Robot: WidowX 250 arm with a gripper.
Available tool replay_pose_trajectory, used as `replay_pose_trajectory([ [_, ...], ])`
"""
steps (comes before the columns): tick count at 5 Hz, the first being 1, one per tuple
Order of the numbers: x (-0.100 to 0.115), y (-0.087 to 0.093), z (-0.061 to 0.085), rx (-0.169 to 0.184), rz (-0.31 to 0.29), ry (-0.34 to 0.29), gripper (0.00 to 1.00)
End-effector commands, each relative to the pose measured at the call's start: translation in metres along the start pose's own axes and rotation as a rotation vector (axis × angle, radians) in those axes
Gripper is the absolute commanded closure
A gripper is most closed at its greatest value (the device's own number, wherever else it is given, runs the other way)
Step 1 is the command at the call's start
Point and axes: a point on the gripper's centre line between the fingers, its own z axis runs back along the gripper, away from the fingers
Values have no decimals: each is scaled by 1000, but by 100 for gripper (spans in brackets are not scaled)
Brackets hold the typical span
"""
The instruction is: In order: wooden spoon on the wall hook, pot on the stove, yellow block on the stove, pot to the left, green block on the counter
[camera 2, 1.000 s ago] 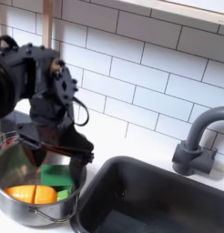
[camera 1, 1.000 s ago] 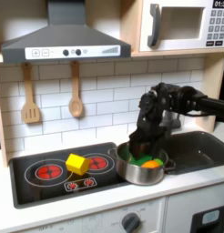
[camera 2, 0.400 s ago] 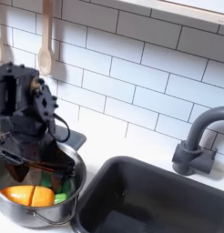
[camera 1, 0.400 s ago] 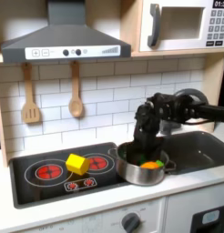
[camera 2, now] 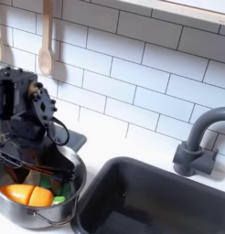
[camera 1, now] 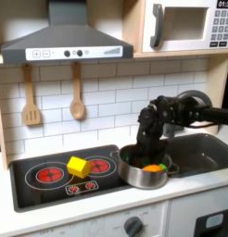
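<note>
— Where are we?
— I see the wooden spoon (camera 1: 77, 96) hung, yellow block (camera 1: 78, 167) on the stove (camera 1: 37, 176). My gripper (camera 2: 37, 174) is down in the pot (camera 2: 27, 212).
— Green block (camera 2: 58, 195) gripped?
— Can't tell; it sits inside, counter placement remains.

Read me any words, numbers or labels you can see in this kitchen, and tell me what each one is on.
Microwave display, top right of the first exterior view: digits, cut off by the edge, reading 01:30.
Microwave keypad: markings too small to read.
Range hood control panel: knobs, labels too blurred.
Nothing else is readable.
</note>
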Motion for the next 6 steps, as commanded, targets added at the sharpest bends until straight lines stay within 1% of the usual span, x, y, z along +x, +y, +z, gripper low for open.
replay_pose_trajectory([
  [1,8,3,-7,46,77,-69,95],
  [2,1,12,-24,82,139,-115,100],
  [3,5,16,-19,85,153,-158,100],
  [4,11,13,-7,69,154,-188,100],
  [5,13,13,-1,61,142,-191,100],
  [6,17,14,4,44,170,-148,100],
])
